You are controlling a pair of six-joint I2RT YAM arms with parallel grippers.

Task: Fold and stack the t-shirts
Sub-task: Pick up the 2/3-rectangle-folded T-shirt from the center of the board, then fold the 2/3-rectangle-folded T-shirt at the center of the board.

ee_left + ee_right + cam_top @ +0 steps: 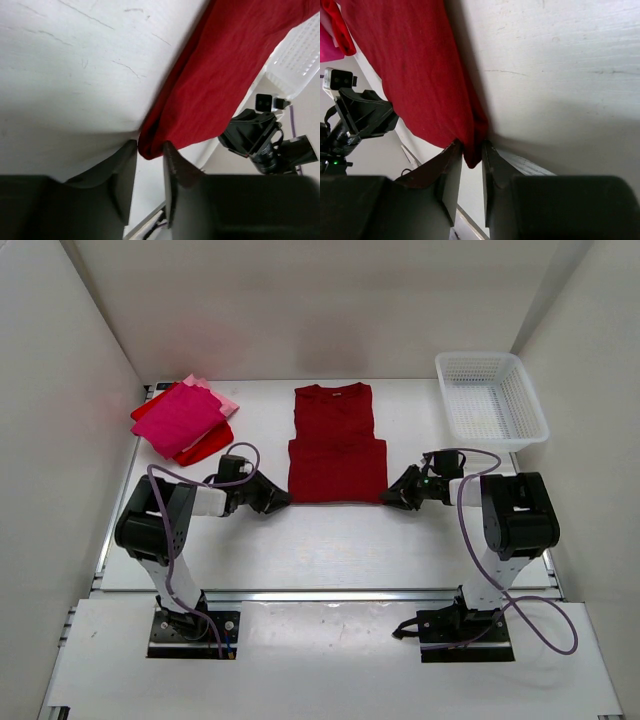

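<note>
Top external: left gripper (284, 502), right gripper (386, 498) closing on dark red t-shirt (337, 455), corners hidden.

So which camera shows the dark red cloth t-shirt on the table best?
Top external: the whole dark red cloth t-shirt lies flat in view, collar to hem. Each wrist view shows only one near corner and an edge running away.

You're looking down on a white desk (330, 540) boxed in by plain white walls: a back wall (320, 300), a left wall (50, 440) and a right wall (600, 390), all bare. A silvery metal rail (330, 594) runs along the desk's near edge, with a lower white board (320, 660) in front of it. Your light is soft and even, the shadows faint. Up close, the desk's surface shows fine scratches (125, 67).
</note>
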